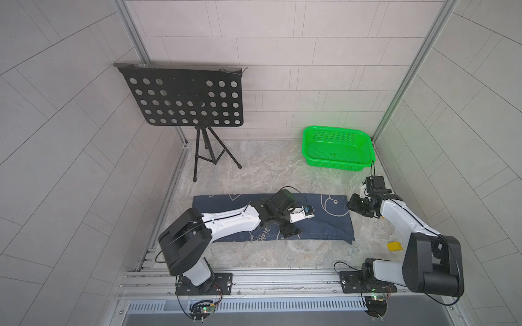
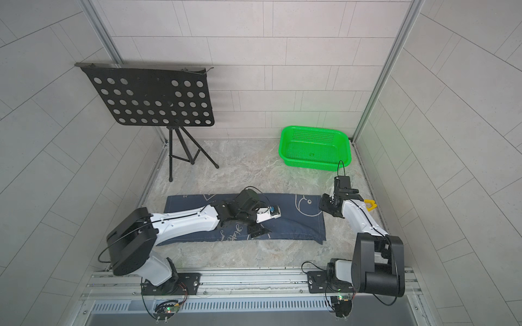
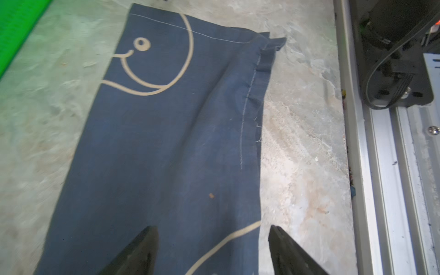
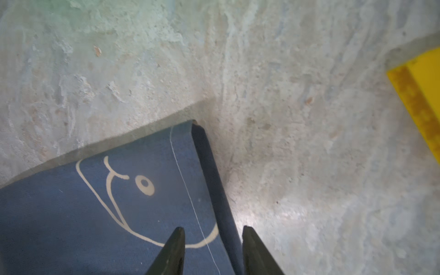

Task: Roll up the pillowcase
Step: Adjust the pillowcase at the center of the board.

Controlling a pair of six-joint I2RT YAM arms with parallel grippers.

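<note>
The left arm rises from its base at the lower left of both top views and stretches its white forearm low toward the right, so the wrist hangs over the middle of the pillowcase (image 1: 324, 223). The left end effector (image 3: 212, 228) is spread wide. In the left wrist view one finger (image 3: 142, 247) sits over the navy cloth and the other over the bare tabletop (image 1: 268, 169) just past the cloth's stitched edge, gripping nothing.

The right arm stands at the lower right of the frame, its elbow raised and its forearm angling up and left to the pillowcase's right short edge. The right end effector (image 4: 213, 229) points down there. Its fingers are partly spread, with the hem lying flat between them, not pinched.

The pillowcase lies flat as a long band across the centre of the tabletop, whale outline up.

At the upper right of the tabletop sits a green basket (image 1: 309, 146), its perforated bottom fully in view. A black music stand (image 1: 183, 98) stands at the upper left. A small yellow piece (image 1: 394, 246) lies beside the right arm.
</note>
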